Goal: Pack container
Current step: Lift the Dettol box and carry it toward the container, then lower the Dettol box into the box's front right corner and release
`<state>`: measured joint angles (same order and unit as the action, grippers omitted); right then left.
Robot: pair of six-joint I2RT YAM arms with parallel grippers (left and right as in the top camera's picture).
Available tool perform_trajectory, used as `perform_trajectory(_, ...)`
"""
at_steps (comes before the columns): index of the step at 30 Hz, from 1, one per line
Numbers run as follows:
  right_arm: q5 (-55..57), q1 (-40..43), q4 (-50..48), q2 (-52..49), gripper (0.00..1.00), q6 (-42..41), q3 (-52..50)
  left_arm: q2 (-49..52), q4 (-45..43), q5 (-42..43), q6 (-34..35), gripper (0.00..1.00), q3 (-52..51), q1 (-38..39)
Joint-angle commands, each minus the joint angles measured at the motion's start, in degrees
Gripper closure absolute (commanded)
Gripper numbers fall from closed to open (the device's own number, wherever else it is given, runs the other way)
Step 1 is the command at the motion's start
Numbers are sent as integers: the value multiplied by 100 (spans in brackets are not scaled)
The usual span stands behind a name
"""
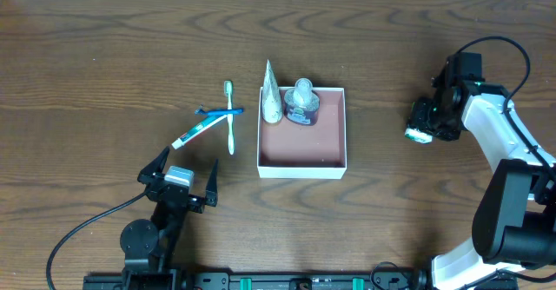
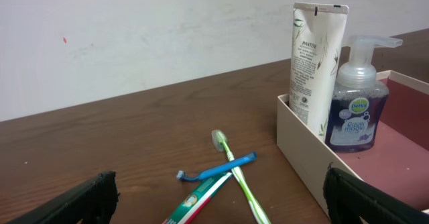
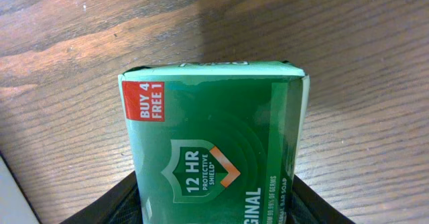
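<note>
Two things in container (image 1: 304, 142): tube (image 1: 271, 95), pump bottle (image 1: 302, 104).

Wooden table (image 1: 104, 56): container (image 1: 301, 170), toothbrushes (image 1: 230, 127), toothpaste (image 1: 193, 134).

Dark brown wooden table (image 1: 104, 56) with pronounced grain. A plain white wall (image 2: 134, 29) stands behind its far edge.

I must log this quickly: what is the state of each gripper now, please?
Left gripper: open, holding nothing.
Right gripper: closed on the green soap packet.
</note>
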<state>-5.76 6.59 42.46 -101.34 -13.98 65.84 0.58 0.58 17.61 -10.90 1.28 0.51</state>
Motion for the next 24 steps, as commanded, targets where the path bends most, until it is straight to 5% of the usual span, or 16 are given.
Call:
perform_trajectory(1,-286,9,-85,20,53,345,92,-35,197,15,7,2,-105,-22)
perform_trajectory(17,-3827,-365,157,136,48,1043,1198,-35,197,15,7,2,-105,-22)
perform_trajectory(24,-3932,-1209,-120,136,48,752,1281,-35,197,15,7,2,-105,-22)
